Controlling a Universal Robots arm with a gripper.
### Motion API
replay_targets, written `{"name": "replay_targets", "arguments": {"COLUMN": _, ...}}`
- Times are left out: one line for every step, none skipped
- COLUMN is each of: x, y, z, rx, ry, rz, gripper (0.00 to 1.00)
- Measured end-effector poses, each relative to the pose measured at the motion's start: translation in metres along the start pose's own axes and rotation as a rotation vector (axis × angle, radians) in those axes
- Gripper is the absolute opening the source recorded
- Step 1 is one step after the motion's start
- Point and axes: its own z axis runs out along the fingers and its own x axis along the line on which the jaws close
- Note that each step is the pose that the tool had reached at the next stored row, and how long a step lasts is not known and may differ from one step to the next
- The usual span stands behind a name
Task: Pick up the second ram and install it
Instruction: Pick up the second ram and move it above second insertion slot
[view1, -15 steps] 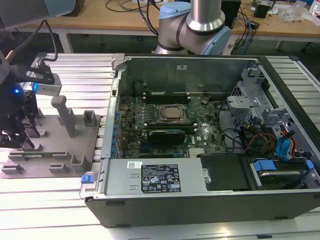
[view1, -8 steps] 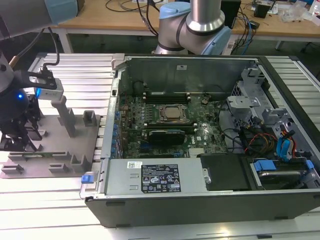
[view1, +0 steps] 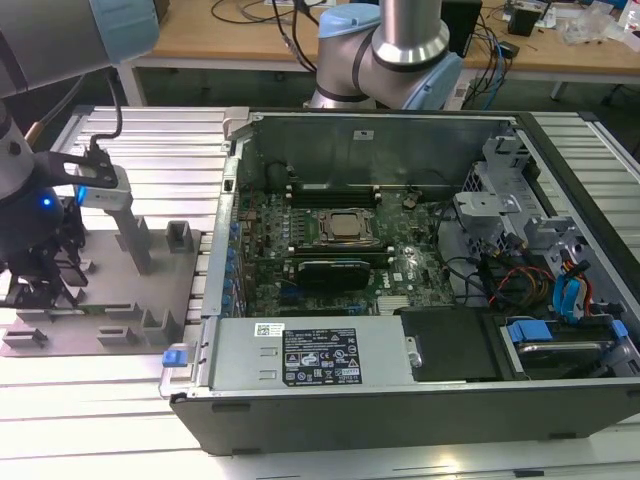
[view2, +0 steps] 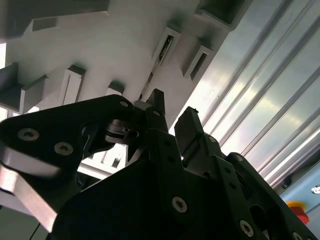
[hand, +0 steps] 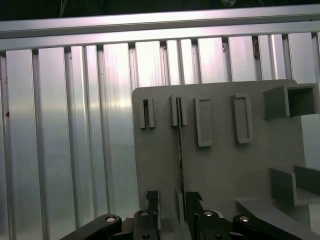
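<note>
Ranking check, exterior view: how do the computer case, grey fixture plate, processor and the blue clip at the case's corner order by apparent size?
1. computer case, by far the largest
2. grey fixture plate
3. processor
4. blue clip, smallest even though it sits nearer the camera than the processor

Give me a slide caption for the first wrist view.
Open gripper straddles the ram, standing on edge on the grey plate.
</note>
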Motion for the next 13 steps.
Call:
{"name": "replay_targets", "arguments": {"x": 0.0000, "y": -0.0001, "z": 0.0015, "rx": -0.0001, "ry": 0.0000, "rz": 0.000, "gripper": 0.34}}
{"name": "replay_targets", "arguments": {"x": 0.0001, "y": -0.0002, "z": 0.0032, "rx": 0.0000, "ry": 0.0001, "rz": 0.000, "gripper": 0.34}}
{"name": "replay_targets", "arguments": {"x": 0.0001, "y": -0.0002, "z": 0.0047, "rx": 0.0000, "ry": 0.0000, "rz": 0.000, "gripper": 0.34}}
{"name": "replay_targets", "arguments": {"x": 0.0002, "y": -0.0003, "z": 0.0062, "rx": -0.0001, "ry": 0.0001, "rz": 0.000, "gripper": 0.34}}
{"name": "replay_targets", "arguments": {"x": 0.0002, "y": -0.0004, "z": 0.0083, "rx": 0.0000, "ry": 0.0000, "rz": 0.000, "gripper": 0.34}}
{"name": "replay_targets", "arguments": {"x": 0.0003, "y": -0.0005, "z": 0.0109, "rx": 0.0000, "ry": 0.0001, "rz": 0.000, "gripper": 0.34}}
{"name": "replay_targets", "arguments": {"x": 0.0003, "y": 0.0006, "z": 0.0125, "rx": -0.0001, "ry": 0.0001, "rz": 0.000, "gripper": 0.34}}
{"name": "replay_targets", "arguments": {"x": -0.0005, "y": 0.0039, "z": 0.0143, "rx": 0.0000, "ry": 0.0000, "rz": -0.002, "gripper": 0.34}}
{"name": "replay_targets", "arguments": {"x": -0.0020, "y": 0.0057, "z": 0.0156, "rx": -0.0005, "ry": -0.0002, "rz": -0.014, "gripper": 0.34}}
{"name": "replay_targets", "arguments": {"x": -0.0027, "y": 0.0058, "z": 0.0165, "rx": -0.0009, "ry": -0.0001, "rz": -0.032, "gripper": 0.34}}
{"name": "replay_targets", "arguments": {"x": -0.0044, "y": 0.0060, "z": 0.0203, "rx": -0.0010, "ry": 0.0001, "rz": -0.038, "gripper": 0.34}}
{"name": "replay_targets", "arguments": {"x": -0.0059, "y": 0.0063, "z": 0.0239, "rx": -0.0010, "ry": 0.0001, "rz": -0.038, "gripper": 0.34}}
{"name": "replay_targets", "arguments": {"x": -0.0074, "y": 0.0084, "z": 0.0268, "rx": -0.0010, "ry": 0.0001, "rz": -0.038, "gripper": 0.34}}
